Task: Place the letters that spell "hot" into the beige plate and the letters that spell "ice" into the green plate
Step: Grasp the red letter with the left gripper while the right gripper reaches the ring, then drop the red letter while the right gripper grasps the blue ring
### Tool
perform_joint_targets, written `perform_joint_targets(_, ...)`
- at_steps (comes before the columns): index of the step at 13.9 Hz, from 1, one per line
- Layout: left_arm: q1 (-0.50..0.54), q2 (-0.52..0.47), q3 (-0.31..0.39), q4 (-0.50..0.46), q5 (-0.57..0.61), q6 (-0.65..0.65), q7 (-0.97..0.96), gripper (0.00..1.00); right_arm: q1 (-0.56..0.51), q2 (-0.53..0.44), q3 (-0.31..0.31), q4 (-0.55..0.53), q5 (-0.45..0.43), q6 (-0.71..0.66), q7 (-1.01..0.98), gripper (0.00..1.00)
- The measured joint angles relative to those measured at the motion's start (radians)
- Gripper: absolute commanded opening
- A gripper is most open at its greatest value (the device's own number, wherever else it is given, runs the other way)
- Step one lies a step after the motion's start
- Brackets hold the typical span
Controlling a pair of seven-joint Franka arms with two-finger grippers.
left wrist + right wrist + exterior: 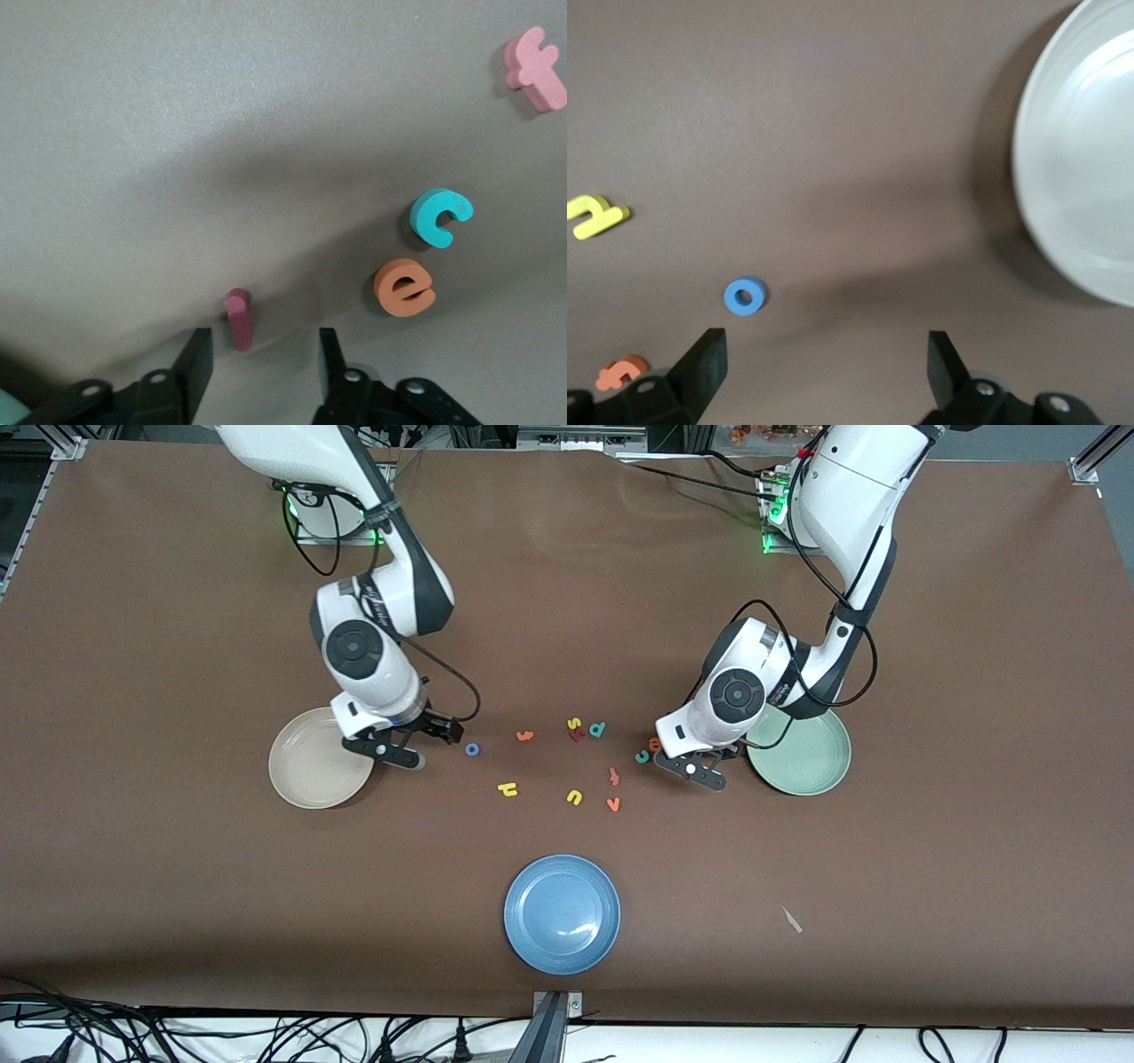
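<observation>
We see the left gripper (259, 372) low over the table beside the green plate (819, 766), its jaws apart with the dark red "i" (238, 319) between the fingertips but not clamped. The bar's long axis runs straight out from the gripper, along the line of the fingers. In the front view the arm's wrist hides the "i" completely. Just beside it lie the orange "e" (405, 287) and the teal "c" (440, 217), the "c" opening to the right in the left wrist view; the front view shows the "c" (641, 756) whole, while the "e" (655, 744) is half hidden by the gripper. A pink-looking "f" (535, 69) sits near the picture's edge.

The right gripper (824, 363) hangs with its jaws wide apart and holding nothing, over bare table between the beige plate (310, 772) and the blue "o" (472, 749). The yellow "h" (508, 788) lies flat nearer the front edge of the table, its long axis roughly along that edge. The orange "t" (524, 735) lies close by a finger in the right wrist view, and its direction is hard to make out. Both plates hold no letters, and the arms cover part of each rim. The blue plate (562, 913) sits near the middle of the front edge.
</observation>
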Motion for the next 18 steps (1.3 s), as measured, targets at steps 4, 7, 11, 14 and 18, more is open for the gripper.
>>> perform_joint_targets(4,0.003,0.009,0.005,0.000,0.000,0.005,0.000,0.24,0.005,0.049,0.027,0.000,0.116,0.065,0.013,1.00)
perform_joint_targets(7,0.003,0.011,0.009,0.002,0.000,0.015,0.000,0.00,0.008,0.080,0.046,0.000,0.121,0.101,0.006,1.00)
perform_joint_targets(11,0.038,0.001,0.015,0.030,0.000,0.009,0.000,0.00,0.011,0.101,0.047,0.002,0.121,0.133,-0.065,1.00)
perform_joint_targets(14,0.100,-0.065,0.016,0.061,0.002,-0.125,0.002,0.00,0.007,0.127,0.045,0.016,0.121,0.151,-0.107,1.00)
perform_joint_targets(18,0.172,-0.137,0.017,0.042,0.006,-0.296,0.003,0.00,0.006,0.150,0.046,0.040,0.122,0.152,-0.140,0.79)
